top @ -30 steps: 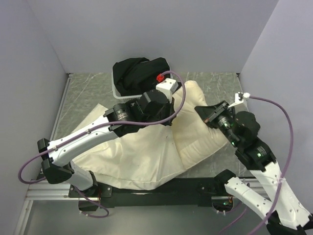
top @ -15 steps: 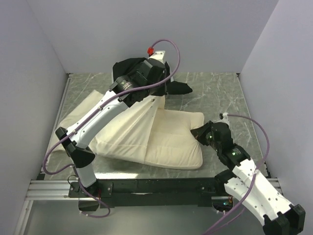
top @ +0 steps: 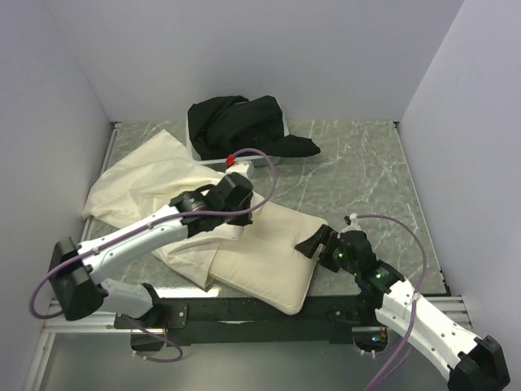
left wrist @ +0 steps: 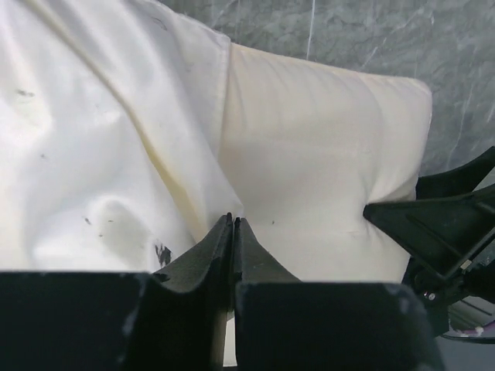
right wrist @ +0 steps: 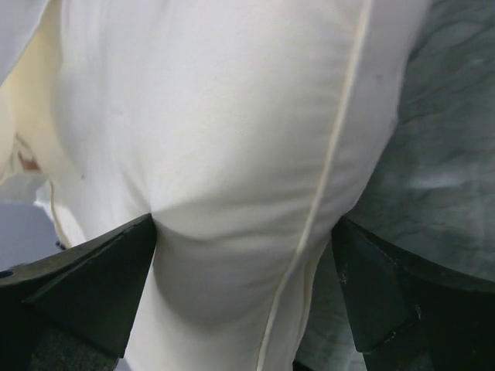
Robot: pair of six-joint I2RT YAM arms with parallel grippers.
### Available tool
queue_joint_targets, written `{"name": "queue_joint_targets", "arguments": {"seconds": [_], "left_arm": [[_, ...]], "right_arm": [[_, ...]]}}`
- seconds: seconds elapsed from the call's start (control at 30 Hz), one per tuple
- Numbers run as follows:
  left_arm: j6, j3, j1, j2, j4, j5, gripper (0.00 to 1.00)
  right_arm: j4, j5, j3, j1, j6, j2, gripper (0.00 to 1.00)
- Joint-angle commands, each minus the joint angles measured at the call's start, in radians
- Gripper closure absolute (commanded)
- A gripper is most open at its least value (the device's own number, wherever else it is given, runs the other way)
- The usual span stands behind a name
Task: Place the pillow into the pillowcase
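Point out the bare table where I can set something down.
Largest bare patch: table at far right, between the black cloth, the pillow and the right wall. A small one at the far left corner, behind the pillowcase. Left and near centre are crowded: fabric plus both arms, left gripper clamped on it and right gripper open at the pillow.
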Motion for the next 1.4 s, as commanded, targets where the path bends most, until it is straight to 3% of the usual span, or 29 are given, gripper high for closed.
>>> {"name": "queue_joint_targets", "arguments": {"seconds": [0.0,0.2,0.47,0.53,0.57,0.6,0.63,0.67,0.7,0.73,0.77,0.87,1.0,1.03,1.13,1.37], "left_arm": [[-0.064,-0.082,-0.003,-0.123,0.123,-0.040,0.88],[-0.075,-0.122,-0.012,-0.137,0.148,-0.023,0.90],[-0.096,-0.165,-0.095,-0.091,0.199,-0.036,0.91],[-0.098,-0.168,-0.119,-0.082,0.196,-0.049,0.88],[-0.093,-0.160,-0.127,-0.082,0.183,-0.059,0.86],[-0.093,-0.154,-0.135,-0.082,0.171,-0.089,0.82],[-0.101,-0.147,-0.145,-0.085,0.136,-0.108,0.78],[-0.112,-0.136,-0.149,-0.091,0.117,-0.126,0.71],[-0.124,-0.134,-0.152,-0.114,0.102,-0.150,0.50],[-0.176,-0.131,-0.158,-0.132,0.058,-0.207,0.40],[-0.209,-0.139,-0.161,-0.152,0.038,-0.250,0.23],[-0.395,-0.171,-0.165,-0.265,-0.091,-0.403,0.11],[-0.694,-0.237,-0.165,-0.412,-0.298,-0.522,0.11],[-0.845,-0.260,-0.165,-0.431,-0.344,-0.528,0.11],[-1.111,-0.370,-0.168,-0.488,-0.473,-0.519,0.16],[-1.451,-0.485,-0.173,-0.484,-0.665,-0.494,0.20]], "right_arm": [[0.010,-0.100,0.004,0.037,-0.028,-0.021,0.00],[0.006,-0.121,0.005,0.155,-0.005,0.089,0.00],[0.338,-0.258,-0.152,0.165,0.100,0.153,0.00],[0.535,-0.305,-0.211,0.166,0.171,0.173,0.26],[0.576,-0.313,-0.238,0.165,0.218,0.187,0.49],[0.597,-0.319,-0.239,0.162,0.231,0.189,0.93],[0.590,-0.324,-0.230,0.162,0.238,0.184,1.00],[0.578,-0.325,-0.202,0.160,0.257,0.166,1.00],[0.555,-0.325,-0.188,0.162,0.274,0.151,1.00],[0.546,-0.310,-0.170,0.160,0.292,0.108,1.00],[0.521,-0.293,-0.161,0.160,0.323,0.082,1.00],[0.408,-0.217,-0.093,0.160,0.378,-0.012,1.00],[0.297,-0.117,-0.049,0.155,0.404,-0.064,1.00],[0.294,-0.109,-0.030,0.152,0.400,-0.058,1.00],[0.274,-0.100,0.007,0.154,0.374,-0.014,1.00],[0.292,-0.098,0.010,0.154,0.344,0.054,1.00]]}}
